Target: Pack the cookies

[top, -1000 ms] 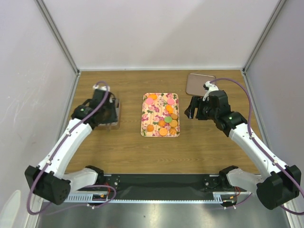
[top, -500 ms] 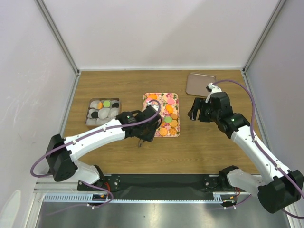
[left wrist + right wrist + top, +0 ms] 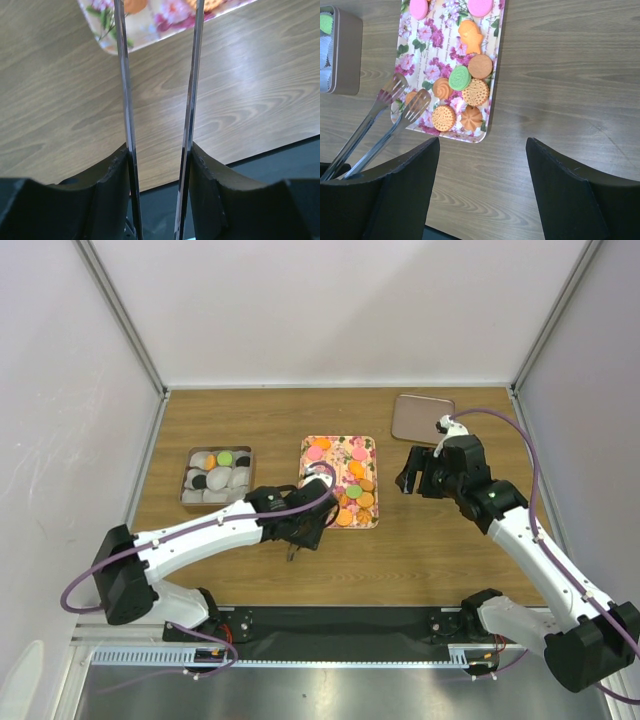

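Because the cookies (image 3: 459, 78) are small, thin, flat discs in orange, green and pink, lying close together on the rectangular tray printed with pink flowers (image 3: 426, 65) at the middle of the wooden table (image 3: 250, 420), I judge them light and stiff but brittle, likely to chip or snap under a hard squeeze. A few more sit in the white crinkled paper cups (image 3: 218, 480) of the grey metal tin (image 3: 347, 55) to the left of the tray. The left tool (image 3: 160, 155) is pressed onto the two arms of a pair of metal tongs (image 3: 416, 104), pinching them partway. Their slotted tips stand apart over the tray's near left corner, where a small orange cookie shows between them; whether either tip touches it I cannot tell from these views. The right tool (image 3: 482, 150) hangs spread wide and empty above bare table, just right of the tray. The best hold is probably across a disc's opposite edges, or with one tip slid beneath it, closing gently. The nearest cookies touch one another, so a lone one at the cluster's edge should come away most cleanly.
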